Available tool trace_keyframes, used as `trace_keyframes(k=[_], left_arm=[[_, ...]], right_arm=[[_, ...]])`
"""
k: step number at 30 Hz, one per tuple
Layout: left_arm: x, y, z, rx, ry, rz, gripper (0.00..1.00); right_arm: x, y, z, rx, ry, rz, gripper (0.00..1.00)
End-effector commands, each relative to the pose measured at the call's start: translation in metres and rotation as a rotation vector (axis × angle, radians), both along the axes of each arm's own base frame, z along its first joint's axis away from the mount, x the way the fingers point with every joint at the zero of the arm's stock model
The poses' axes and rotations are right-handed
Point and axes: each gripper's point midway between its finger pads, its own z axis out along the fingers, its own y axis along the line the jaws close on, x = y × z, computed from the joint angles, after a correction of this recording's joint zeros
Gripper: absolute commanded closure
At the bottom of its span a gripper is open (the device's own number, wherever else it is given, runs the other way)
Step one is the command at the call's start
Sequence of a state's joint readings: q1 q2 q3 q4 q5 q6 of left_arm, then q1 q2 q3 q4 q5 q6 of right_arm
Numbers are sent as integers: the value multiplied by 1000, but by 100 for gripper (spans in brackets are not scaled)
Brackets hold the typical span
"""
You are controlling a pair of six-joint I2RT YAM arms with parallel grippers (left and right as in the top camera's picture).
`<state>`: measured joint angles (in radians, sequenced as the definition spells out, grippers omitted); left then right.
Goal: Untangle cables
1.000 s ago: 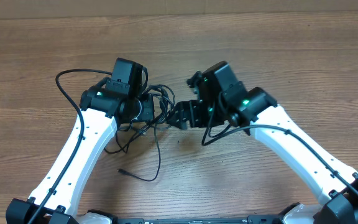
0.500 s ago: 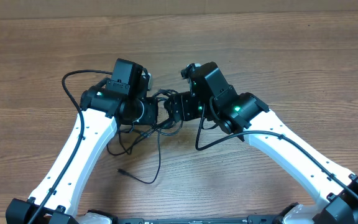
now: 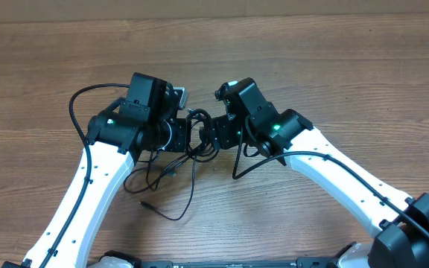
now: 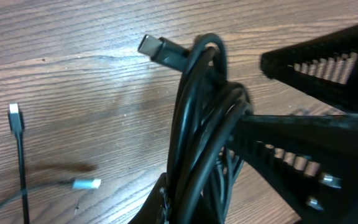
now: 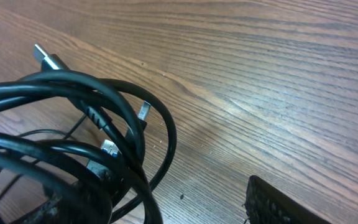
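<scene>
**At mid-table, two grippers meet on one knot of cables**

Nearest the robot, one strand of the cables [image 3: 191, 167] trails loose over the table [image 3: 348, 67] and ends in a small plug [image 3: 144, 202]. Beyond it, the rest bunch into a knot of loops between the two arms. The left gripper [image 3: 187, 135] is clamped tight on that bundle. In its wrist view the loops rise from between its jaws, with a second plug [image 4: 157, 50] poking out at the top. The right gripper [image 3: 208, 134] faces it from the other side, jaws spread wide and gripping nothing. Its ribbed fingers [image 4: 328, 62] stand apart beside the loops, the lower one right up against the bundle. Farthest back, a thicker black lead [image 3: 77, 100] arcs out from the left arm.
</scene>
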<state>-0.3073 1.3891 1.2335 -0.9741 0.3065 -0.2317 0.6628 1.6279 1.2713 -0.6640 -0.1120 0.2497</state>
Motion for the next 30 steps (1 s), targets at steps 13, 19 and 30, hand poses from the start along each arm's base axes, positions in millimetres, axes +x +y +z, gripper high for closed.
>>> trace_keyframes(k=[13, 19, 30], left_arm=[[-16, -20, 22, -104, -29, -153, 96], [-1, 4, 17, -26, -50, -47, 96], [36, 51, 22, -8, -87, 270, 96]], right_arm=[[-23, 34, 11, 86, -88, 409, 89], [-57, 32, 6, 145, 43, 524, 96], [-112, 22, 22, 343, 236, 728, 96]])
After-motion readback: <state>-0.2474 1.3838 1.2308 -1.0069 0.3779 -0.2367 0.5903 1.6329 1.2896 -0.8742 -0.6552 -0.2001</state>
